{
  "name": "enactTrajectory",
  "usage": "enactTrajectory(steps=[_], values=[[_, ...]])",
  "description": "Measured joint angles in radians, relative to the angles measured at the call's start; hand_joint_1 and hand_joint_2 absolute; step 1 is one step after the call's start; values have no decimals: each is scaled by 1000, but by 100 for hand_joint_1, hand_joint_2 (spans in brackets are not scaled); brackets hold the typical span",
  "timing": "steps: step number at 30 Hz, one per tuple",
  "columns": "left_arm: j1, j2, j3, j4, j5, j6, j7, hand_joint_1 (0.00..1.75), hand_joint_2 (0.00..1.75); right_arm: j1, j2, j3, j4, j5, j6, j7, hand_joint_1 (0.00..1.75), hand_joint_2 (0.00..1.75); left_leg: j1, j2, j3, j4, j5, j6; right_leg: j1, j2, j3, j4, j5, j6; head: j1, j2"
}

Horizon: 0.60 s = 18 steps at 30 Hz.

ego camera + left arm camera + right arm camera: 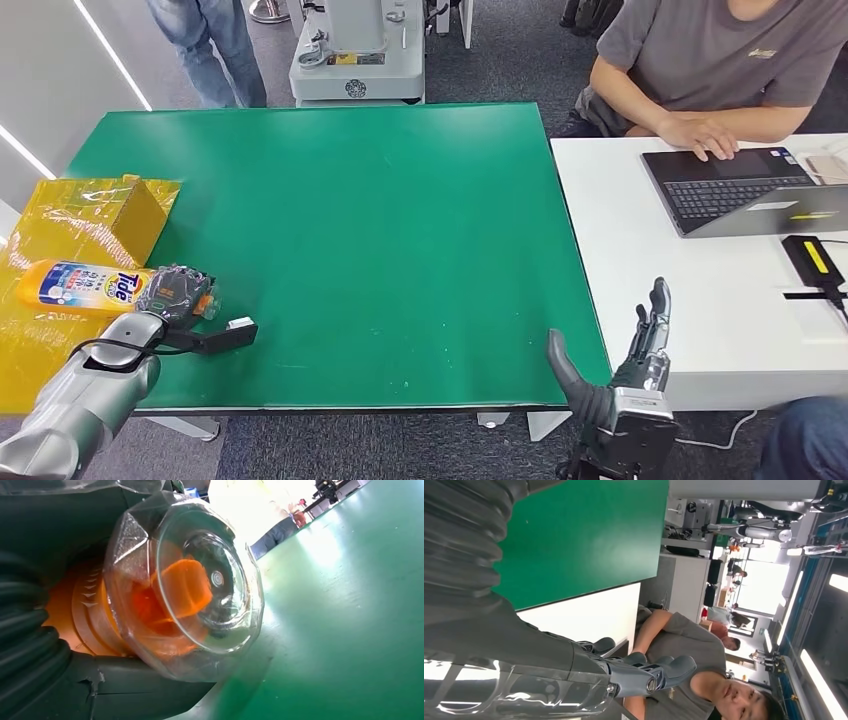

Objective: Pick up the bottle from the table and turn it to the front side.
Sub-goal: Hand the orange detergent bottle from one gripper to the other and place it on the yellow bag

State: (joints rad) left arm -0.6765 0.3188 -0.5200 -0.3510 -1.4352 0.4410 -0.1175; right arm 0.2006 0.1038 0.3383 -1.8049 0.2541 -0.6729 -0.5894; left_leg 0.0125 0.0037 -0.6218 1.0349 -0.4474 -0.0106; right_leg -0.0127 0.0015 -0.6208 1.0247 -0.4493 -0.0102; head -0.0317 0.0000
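Head view shows the left robot hand [178, 293] wrapped around the bottle [85, 286], lying at the green tabletop's [380, 250] left edge; likely smooth, slippery plastic, best gripped mid-body; right robot hand [640, 345] hangs open

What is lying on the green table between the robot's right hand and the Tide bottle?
Nothing. In the head view the green table is bare between the right hand and the Tide bottle, which the left hand grips near its cap.
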Motion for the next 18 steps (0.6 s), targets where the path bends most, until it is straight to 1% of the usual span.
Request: enactTrajectory(steps=[6,7,10,11,18], values=[[4,0,0,0,4,-6,1,175,175,1,0,2,1,-11,-1,-10,0,175,0,0,0,0,0,0,0,0,0,0,0,0,0,0],[5,0,1,0,6,-8,1,166,175,2,0,2,1,-13,-1,-11,0,175,0,0,0,0,0,0,0,0,0,0,0,0,0,0],[7,0,6,0,12,-11,7,35,175,7,0,2,0,-14,-1,-12,0,175,0,0,0,0,0,0,0,0,0,0,0,0,0,0],[7,1,8,0,14,-9,11,0,175,8,0,2,0,-15,-1,-12,0,175,0,0,0,0,0,0,0,0,0,0,0,0,0,0],[9,2,19,0,20,31,21,0,175,9,0,2,4,-23,-1,-12,0,175,0,0,0,0,0,0,0,0,0,0,0,0,0,0]])
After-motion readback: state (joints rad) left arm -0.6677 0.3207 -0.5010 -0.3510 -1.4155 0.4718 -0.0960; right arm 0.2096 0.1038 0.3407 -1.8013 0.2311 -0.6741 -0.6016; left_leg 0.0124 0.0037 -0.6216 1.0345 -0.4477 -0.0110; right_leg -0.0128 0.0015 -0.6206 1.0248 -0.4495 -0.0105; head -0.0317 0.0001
